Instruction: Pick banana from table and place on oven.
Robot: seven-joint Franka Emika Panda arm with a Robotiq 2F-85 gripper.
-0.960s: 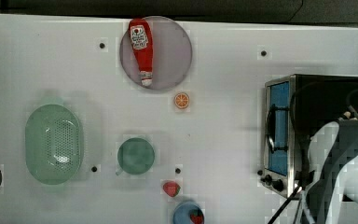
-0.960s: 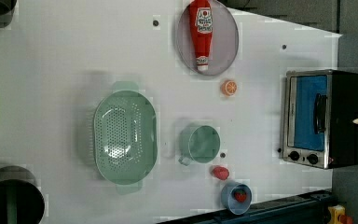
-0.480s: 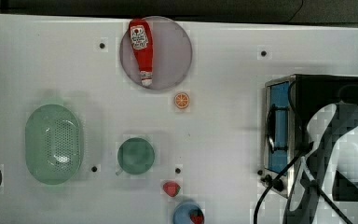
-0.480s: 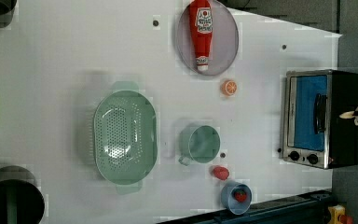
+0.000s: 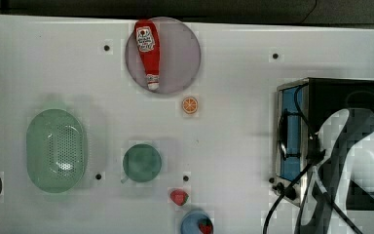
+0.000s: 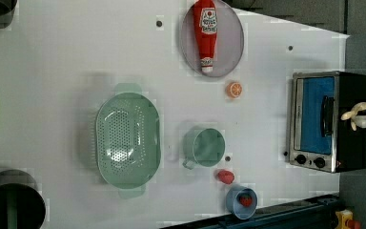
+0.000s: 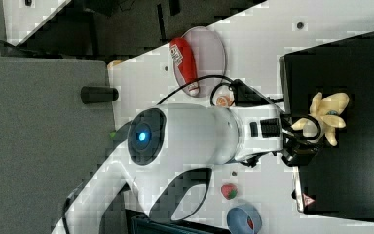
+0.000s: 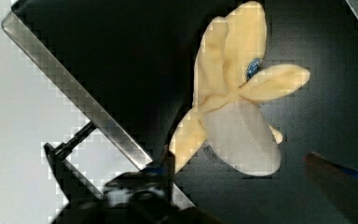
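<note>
One half-peeled toy banana (image 8: 235, 116) lies on the oven (image 7: 365, 161) top, looking light and soft, best gripped across its pale middle, with the claw (image 7: 316, 129) spread open around it.

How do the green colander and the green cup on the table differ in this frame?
In the top view the colander is a larger oval, the cup smaller and round. The colander's bowl is perforated; the cup's wall is solid. The colander is paler mint, the cup darker green. Both sit open side up on the white table.
</note>
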